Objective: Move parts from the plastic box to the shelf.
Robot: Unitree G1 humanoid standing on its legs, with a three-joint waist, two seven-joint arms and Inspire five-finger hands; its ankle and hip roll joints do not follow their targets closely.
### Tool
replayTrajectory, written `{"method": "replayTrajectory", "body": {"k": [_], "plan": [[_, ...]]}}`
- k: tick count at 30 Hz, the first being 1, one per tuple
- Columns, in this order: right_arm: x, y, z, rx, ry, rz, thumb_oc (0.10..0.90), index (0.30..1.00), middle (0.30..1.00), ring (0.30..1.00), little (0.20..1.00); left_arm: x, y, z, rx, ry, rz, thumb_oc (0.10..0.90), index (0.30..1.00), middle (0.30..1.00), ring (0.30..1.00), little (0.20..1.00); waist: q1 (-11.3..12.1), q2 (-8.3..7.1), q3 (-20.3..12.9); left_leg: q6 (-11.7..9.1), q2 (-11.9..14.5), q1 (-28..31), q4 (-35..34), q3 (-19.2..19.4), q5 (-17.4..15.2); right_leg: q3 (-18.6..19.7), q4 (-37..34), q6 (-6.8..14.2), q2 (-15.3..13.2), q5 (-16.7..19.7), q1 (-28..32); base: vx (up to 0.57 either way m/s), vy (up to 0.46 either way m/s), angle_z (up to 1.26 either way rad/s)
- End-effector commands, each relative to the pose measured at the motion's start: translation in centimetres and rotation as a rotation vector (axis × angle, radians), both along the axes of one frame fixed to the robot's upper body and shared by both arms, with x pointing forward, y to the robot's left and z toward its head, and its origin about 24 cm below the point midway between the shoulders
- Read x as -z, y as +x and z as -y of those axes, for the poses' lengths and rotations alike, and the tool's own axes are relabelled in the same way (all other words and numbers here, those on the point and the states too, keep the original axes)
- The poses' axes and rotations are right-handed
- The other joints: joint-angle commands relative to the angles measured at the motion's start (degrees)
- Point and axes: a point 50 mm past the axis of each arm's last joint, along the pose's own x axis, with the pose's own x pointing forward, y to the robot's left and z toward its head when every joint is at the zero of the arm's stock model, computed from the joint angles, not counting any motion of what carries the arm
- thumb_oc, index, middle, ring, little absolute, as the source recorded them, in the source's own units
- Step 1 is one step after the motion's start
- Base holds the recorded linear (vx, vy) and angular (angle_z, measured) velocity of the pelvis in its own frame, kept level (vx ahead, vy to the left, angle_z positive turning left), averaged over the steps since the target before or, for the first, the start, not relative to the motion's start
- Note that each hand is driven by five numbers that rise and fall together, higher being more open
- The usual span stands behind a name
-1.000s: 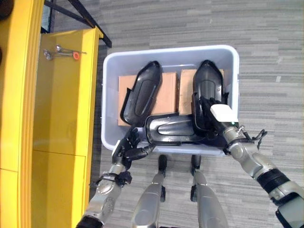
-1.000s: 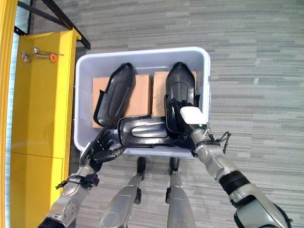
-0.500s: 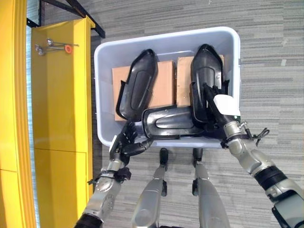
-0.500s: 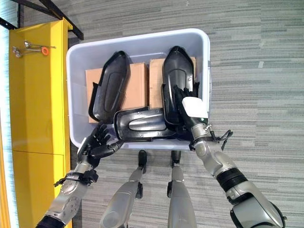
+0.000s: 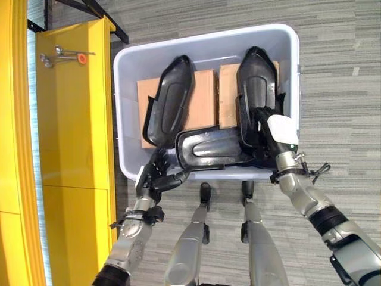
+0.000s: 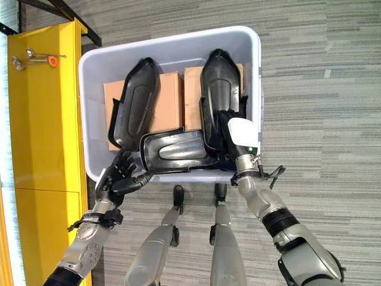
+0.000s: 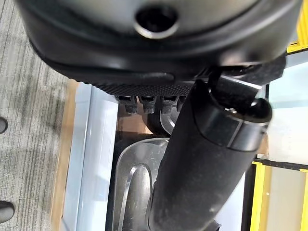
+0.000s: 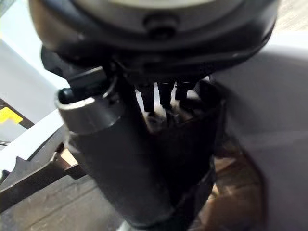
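Grey striped carpet floor (image 5: 339, 71) fills the frame, no worktop; we see the pale plastic box (image 5: 205, 49) sitting on it at centre, and the yellow shelf (image 5: 74, 131) running down the left side, just beside the box. A few small metal tools (image 5: 62, 57) lie on the shelf top at upper left.

Inside the box we count three black moulded parts over two cardboard boxes (image 5: 205, 98): left part (image 5: 169, 101) and right part (image 5: 257, 89) run top to bottom of the frame, and the front part (image 5: 211, 149) lies across, left to right, along the box's near wall.

Key relation: the front part's long axis spans between both hands. Left robot hand (image 5: 156, 179) sits at lower left of the box, at the near rim, fingers spread and relaxed, thumb reaching toward that part's left end; contact we cannot confirm. Right robot hand (image 5: 269, 134) is down inside the box at lower right, where the right part meets the front part; its fingers are buried among the black parts, so we cannot tell its grip.

We judge a two-handed lift of the front part comes next, then a swing left to the shelf.
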Motion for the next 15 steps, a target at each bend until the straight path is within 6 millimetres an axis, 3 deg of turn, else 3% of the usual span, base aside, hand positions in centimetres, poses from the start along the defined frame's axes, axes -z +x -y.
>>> {"method": "replayTrajectory", "body": {"k": [1, 8, 15], "plan": [[-0.12, 1.07, -0.21, 0.009, -0.013, -0.072, 0.4, 0.3, 0.3, 0.3, 0.3, 1.5, -1.69, -0.43, 0.014, 0.027, -0.069, 0.9, 1.0, 1.0, 1.0, 1.0, 0.5, 0.12, 0.4, -0.8, 0.6, -0.1, 0.0, 0.1, -1.3, 1.8, 7.6, 6.0, -8.8, -8.0, -1.6, 0.0, 0.0, 0.0], [0.83, 0.74, -0.4, -0.016, -0.087, -0.111, 0.4, 0.3, 0.3, 0.3, 0.3, 1.56, -1.7, -0.48, 0.015, 0.035, -0.069, 0.9, 1.0, 1.0, 1.0, 1.0, 0.4, -0.17, 0.4, -0.8, 0.8, 0.3, 0.0, 0.0, -1.3, 1.7, 7.4, 6.0, -8.6, -8.0, -1.2, 0.0, 0.0, 0.0], [0.33, 0.12, 0.2, -0.028, -0.126, -0.075, 0.4, 0.3, 0.3, 0.3, 0.3, 1.62, -1.7, -0.69, 0.012, 0.047, -0.071, 0.9, 1.0, 1.0, 1.0, 1.0, -0.1, -1.36, 0.3, -1.1, 1.2, 1.3, -0.1, -0.5, -1.3, 1.0, 6.3, 6.0, -8.2, -8.0, 0.7, 0.0, 0.0, 0.0]]}}
